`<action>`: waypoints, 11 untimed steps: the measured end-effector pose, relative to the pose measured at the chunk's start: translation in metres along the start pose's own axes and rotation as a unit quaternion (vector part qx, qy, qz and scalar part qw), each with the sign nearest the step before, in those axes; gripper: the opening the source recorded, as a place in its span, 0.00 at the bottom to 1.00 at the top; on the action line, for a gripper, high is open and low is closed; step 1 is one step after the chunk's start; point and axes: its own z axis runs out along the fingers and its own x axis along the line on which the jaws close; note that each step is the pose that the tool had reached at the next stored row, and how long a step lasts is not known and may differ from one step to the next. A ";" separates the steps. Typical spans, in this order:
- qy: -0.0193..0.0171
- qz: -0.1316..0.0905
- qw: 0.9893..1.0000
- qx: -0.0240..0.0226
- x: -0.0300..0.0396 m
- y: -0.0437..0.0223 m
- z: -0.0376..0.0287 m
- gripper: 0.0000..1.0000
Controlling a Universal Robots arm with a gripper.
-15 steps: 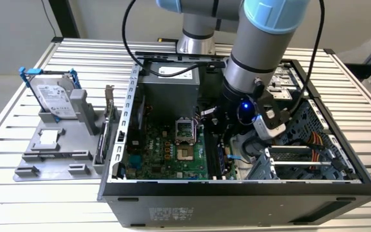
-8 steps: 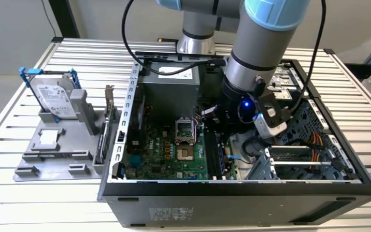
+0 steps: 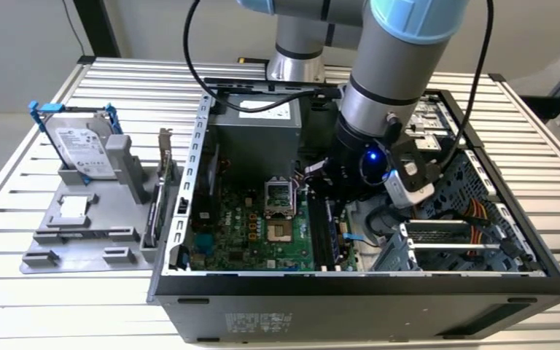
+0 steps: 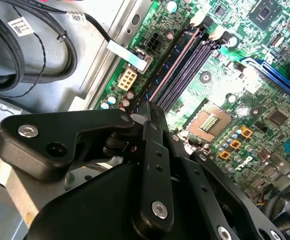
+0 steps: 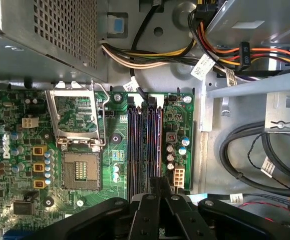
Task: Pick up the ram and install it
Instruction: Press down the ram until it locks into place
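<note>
A robot arm [image 3: 397,73] reaches down into an open computer case [image 3: 358,299] standing on a slatted metal desk [image 3: 27,306]. In both wrist views the black pincer [image 5: 160,184] [image 4: 147,107] is clenched, its fingers drawn together at one end of the ram [image 5: 155,145] [image 4: 172,67]. The ram stands on edge among the long dark slots of the green motherboard [image 3: 260,233], and the tips meet its upper edge. Whether they pinch it or only press on it cannot be told.

The row of slots runs between the silver processor socket [image 5: 79,170] and the case's bare metal wall, where black cables [image 5: 255,150] loop close by. A perforated grey power supply [image 3: 256,135] stands behind the processor socket, leaving little free room around the wrist.

Towards the exterior view's left, well apart from the case, a hard drive [image 3: 84,149] in a blue frame stands upright in a grey holder [image 3: 76,233].
</note>
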 end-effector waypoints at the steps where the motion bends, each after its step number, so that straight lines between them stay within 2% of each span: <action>1: 0.000 0.000 1.000 0.000 0.0000 0.0000 -0.0001 0.00; 11: 0.000 -0.004 1.000 0.000 0.0000 -0.0002 -0.0006 0.00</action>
